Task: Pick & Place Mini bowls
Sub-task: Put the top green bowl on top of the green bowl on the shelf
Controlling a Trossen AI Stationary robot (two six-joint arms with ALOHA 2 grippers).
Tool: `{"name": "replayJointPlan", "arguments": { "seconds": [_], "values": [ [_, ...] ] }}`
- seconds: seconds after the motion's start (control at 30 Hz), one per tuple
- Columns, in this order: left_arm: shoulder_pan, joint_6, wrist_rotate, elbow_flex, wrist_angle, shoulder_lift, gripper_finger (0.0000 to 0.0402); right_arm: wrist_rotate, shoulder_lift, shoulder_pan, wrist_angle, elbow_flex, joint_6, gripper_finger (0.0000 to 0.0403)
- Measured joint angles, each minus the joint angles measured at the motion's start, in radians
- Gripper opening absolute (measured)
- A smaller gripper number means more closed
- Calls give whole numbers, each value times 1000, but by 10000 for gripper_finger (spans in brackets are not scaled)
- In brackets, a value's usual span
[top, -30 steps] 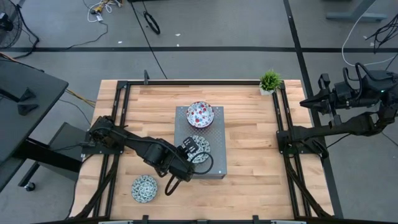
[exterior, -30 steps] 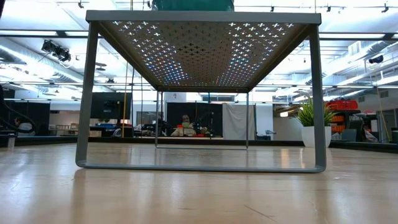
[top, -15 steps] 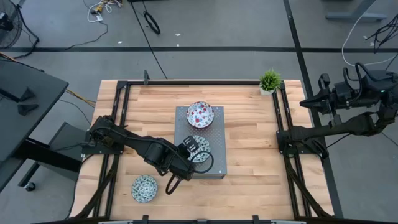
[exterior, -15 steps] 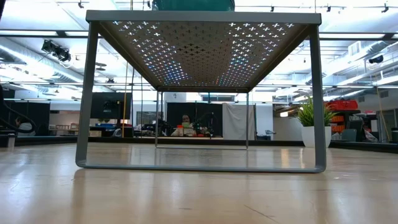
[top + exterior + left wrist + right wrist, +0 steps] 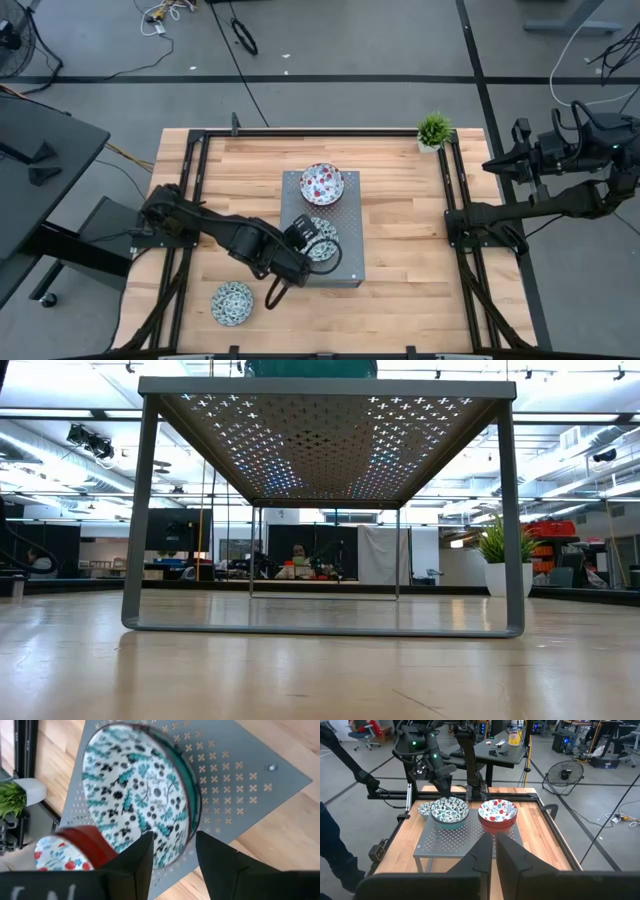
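A grey perforated stand (image 5: 345, 262) sits mid-table. A red-speckled mini bowl (image 5: 322, 184) rests on its far end, and a blue-green mini bowl (image 5: 140, 795) stands on its base nearer the middle. My left gripper (image 5: 172, 855) is open at this bowl's left rim, one finger over the inside, one outside. Another blue-green mini bowl (image 5: 232, 302) lies on the table at the near left. My right gripper (image 5: 495, 852) is shut, held high beyond the table's right edge. My left gripper comes slanting down from the table's near left at the blue-green bowl's rim (image 5: 191, 827), with one finger (image 5: 142, 855) over the inside and one finger (image 5: 212, 857) outside. I cannot tell whether either finger touches the rim. The bowl stands upright on the stand.
A small potted plant (image 5: 434, 130) stands at the table's far right corner. Black rails (image 5: 455, 200) run along the left and right edges. Bare wood lies to the right of the stand. In the low view the stand's legs (image 5: 140, 520) frame the middle of the table.
My left gripper's fingers have spread apart at the blue-green bowl's rim without the hand shifting. The bowl stays upright on the stand.
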Motion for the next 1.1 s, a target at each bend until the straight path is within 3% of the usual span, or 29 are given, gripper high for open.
{"name": "replayJointPlan", "arguments": {
  "seconds": [0.3,0.5,0.7,1.1],
  "values": [
    [-1,-72,0,0,-13,-73,154,0,0,0,0,0,0,29],
    [12,-281,64,0,-6,-131,144,0,0,0,0,0,0,29],
    [46,-463,148,0,12,-140,111,0,0,0,0,0,0,29],
    [46,-543,154,0,108,-140,19,0,0,0,0,0,0,29]
  ]
}}
